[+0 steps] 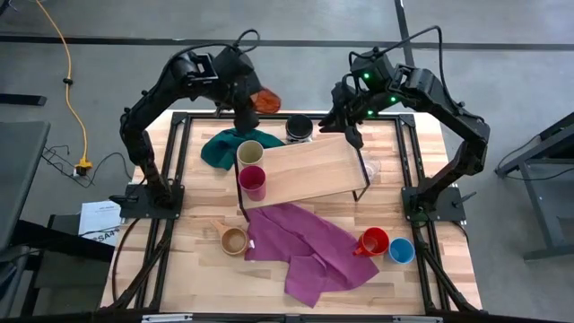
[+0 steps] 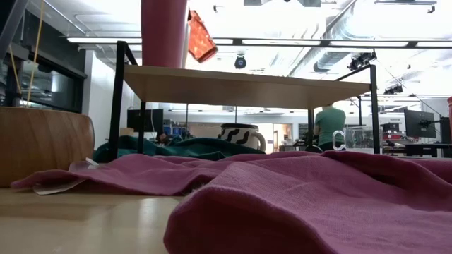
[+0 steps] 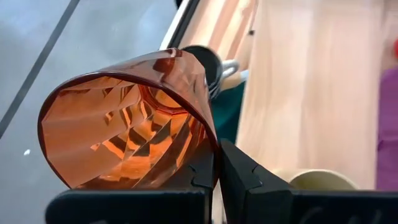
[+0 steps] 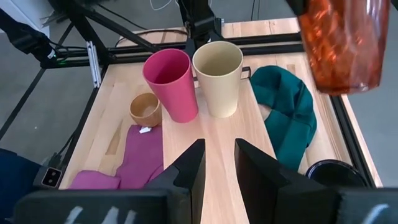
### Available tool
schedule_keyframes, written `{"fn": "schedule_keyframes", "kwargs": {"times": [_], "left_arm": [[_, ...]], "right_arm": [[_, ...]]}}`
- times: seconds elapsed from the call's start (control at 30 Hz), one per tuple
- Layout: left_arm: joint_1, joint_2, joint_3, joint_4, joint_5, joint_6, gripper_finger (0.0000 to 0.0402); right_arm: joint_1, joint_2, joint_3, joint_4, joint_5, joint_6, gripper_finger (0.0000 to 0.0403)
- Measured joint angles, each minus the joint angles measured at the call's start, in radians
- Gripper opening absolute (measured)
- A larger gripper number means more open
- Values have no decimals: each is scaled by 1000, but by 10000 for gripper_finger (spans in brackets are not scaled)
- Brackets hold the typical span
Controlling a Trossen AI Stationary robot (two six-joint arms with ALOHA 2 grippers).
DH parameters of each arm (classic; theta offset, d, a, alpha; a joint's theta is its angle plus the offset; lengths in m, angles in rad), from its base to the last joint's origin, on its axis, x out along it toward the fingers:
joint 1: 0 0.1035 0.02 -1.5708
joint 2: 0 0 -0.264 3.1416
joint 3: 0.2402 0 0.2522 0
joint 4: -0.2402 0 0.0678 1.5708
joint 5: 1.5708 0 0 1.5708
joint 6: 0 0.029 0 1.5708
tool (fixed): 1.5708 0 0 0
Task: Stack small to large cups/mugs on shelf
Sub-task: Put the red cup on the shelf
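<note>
My left gripper (image 1: 251, 106) is shut on the translucent red cup (image 3: 124, 124), held in the air over the table's far edge; the cup also shows in the low view (image 2: 200, 35). A cream cup (image 1: 249, 152) and a magenta cup (image 1: 253, 181) stand on the left end of the shelf (image 1: 309, 166). My right gripper (image 4: 217, 168) is open and empty above the shelf's far right part. The striped mug (image 1: 299, 127) stands on the table behind the shelf. A wooden cup (image 1: 233, 240), a red mug (image 1: 372, 242) and a blue cup (image 1: 401, 251) stand near the front. My left gripper holds the red cup by its rim wall (image 3: 213, 146), pinched with one finger (image 3: 200, 171) at the mouth side and the other (image 3: 239, 168) outside. The cup is lifted clear and tipped on its side, its mouth toward the wrist camera.
A green cloth (image 1: 222, 144) lies on the table at the shelf's far left. A purple cloth (image 1: 309, 247) is spread in front of the shelf. A clear glass (image 1: 370, 169) stands by the shelf's right legs. The shelf's middle and right are bare board.
</note>
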State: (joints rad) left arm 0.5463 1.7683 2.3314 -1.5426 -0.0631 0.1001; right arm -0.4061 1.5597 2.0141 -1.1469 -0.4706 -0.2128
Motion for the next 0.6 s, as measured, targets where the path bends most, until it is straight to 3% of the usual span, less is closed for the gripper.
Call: {"fn": "schedule_keyframes", "kwargs": {"times": [0.6], "left_arm": [[-138, 0, 0, 88, 95, -4, 0]], "right_arm": [[-31, 0, 0, 14, 0, 29, 78]]}}
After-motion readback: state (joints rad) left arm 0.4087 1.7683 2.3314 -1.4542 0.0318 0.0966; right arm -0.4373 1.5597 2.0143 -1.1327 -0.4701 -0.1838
